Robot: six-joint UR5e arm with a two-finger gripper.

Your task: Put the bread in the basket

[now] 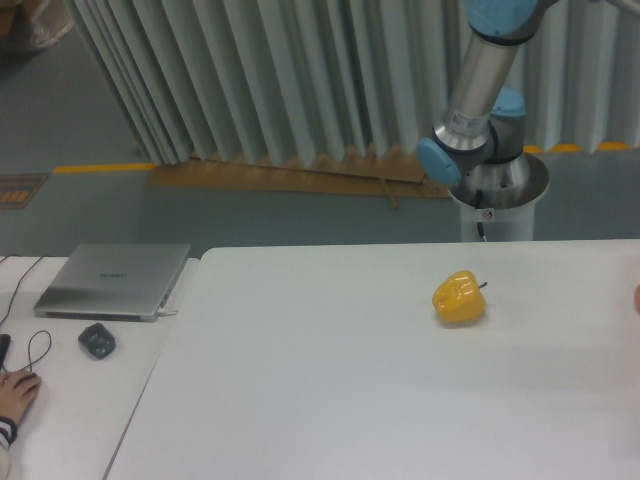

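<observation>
Neither the bread nor the basket shows as a whole in this view. A small orange-brown sliver [636,297] sits at the right edge of the white table [330,400]; I cannot tell what it is. A yellow bell pepper [460,298] rests on the table right of centre. Only the arm's base and lower links [480,120] show, behind the table at the upper right, rising out of the frame. The gripper is out of view.
A closed silver laptop [115,280] and a dark mouse [97,341] lie on a second table at the left. A person's hand [15,392] rests at the lower left beside thin cables. Grey curtains and cardboard strips stand behind the table.
</observation>
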